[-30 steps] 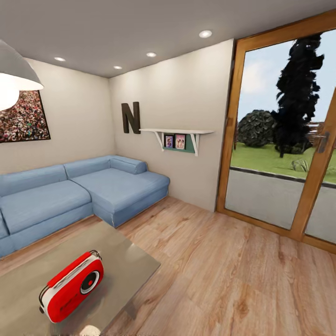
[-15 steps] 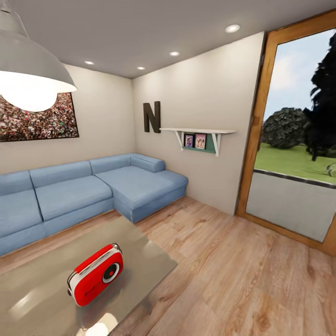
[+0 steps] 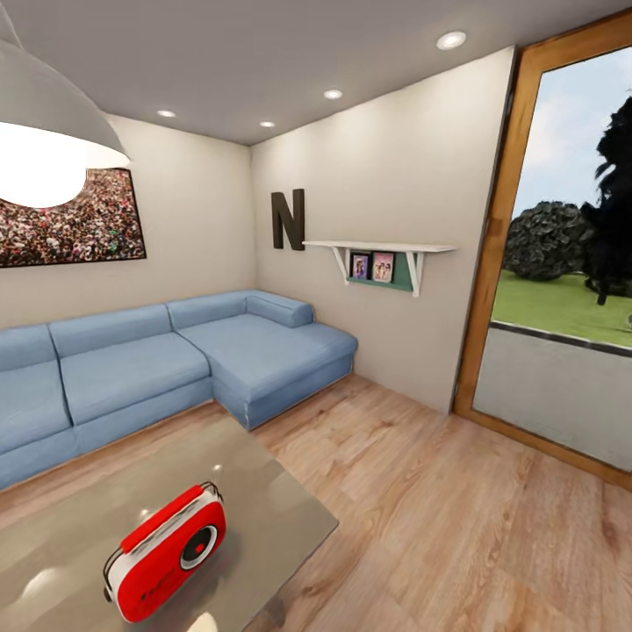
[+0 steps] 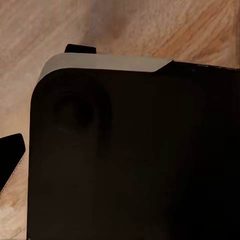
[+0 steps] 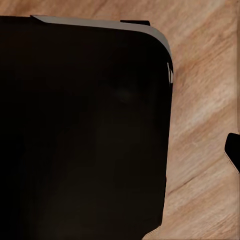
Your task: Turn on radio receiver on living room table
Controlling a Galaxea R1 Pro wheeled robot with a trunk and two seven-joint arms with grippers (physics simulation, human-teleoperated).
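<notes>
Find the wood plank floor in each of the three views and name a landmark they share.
Head view: wood plank floor spreads from the sofa to the glass door.
Left wrist view: floor beyond the dark robot body.
Right wrist view: floor beside it.
Shared landmark: the planks' grain.

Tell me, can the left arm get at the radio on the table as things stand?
Probably not yet. The radio stands on the grey table with nothing around it, but the left wrist view shows a dark body part over wood floor, so that arm looks tucked low.
</notes>
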